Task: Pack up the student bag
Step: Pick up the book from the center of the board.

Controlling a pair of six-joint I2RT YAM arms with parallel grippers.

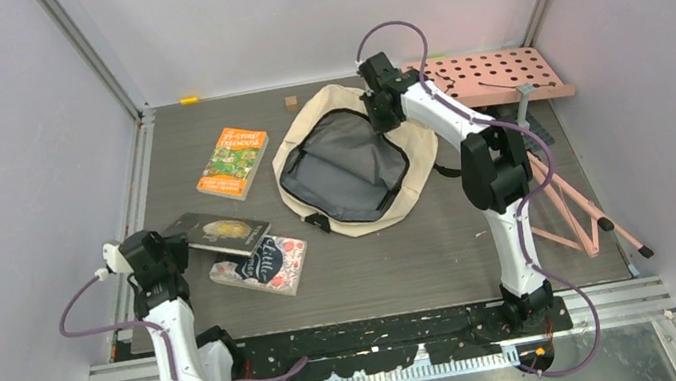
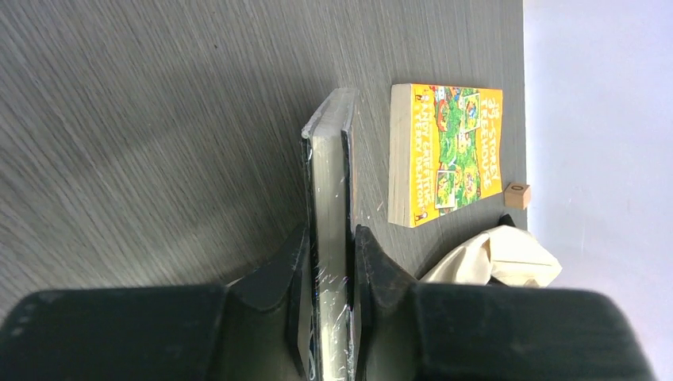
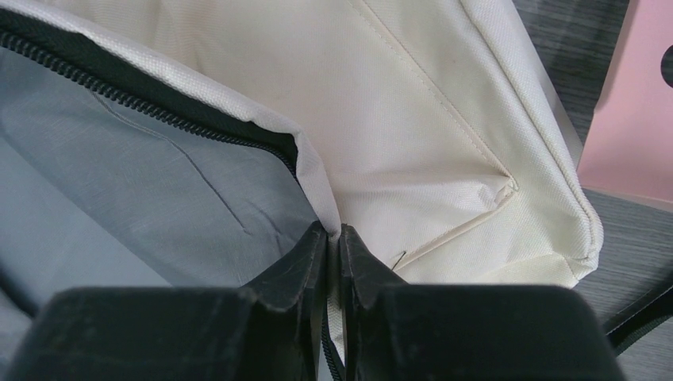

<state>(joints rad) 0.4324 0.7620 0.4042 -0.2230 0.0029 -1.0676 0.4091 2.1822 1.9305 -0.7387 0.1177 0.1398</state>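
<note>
We see the student bag [image 1: 348,164] lying flat on the tabletop [image 1: 405,261], in the far middle, a little right of centre. Its main compartment is unzipped and gapes, showing grey lining inside a cream rim. The right pincer [image 3: 333,234] reaches in from the far right side of the bag and pinches the cream edge of the opening just beside the black zipper, with the fabric caught between its fingers. Just beyond the bag's far right corner lies a pink perforated board [image 1: 499,75], and a small wooden cube [image 1: 291,102] sits near the bag's far left edge.

To the left of the bag, apart from it, an orange book [image 1: 233,162] lies face up. Nearer to us are two more books: a dark book [image 1: 219,231] and, touching or overlapping its near edge, a floral book [image 1: 261,266]. The left pincer [image 2: 329,234] grips the dark book at its left end, one finger pressed against each cover and the page block between them. That end of the book is raised off the tabletop.
</note>
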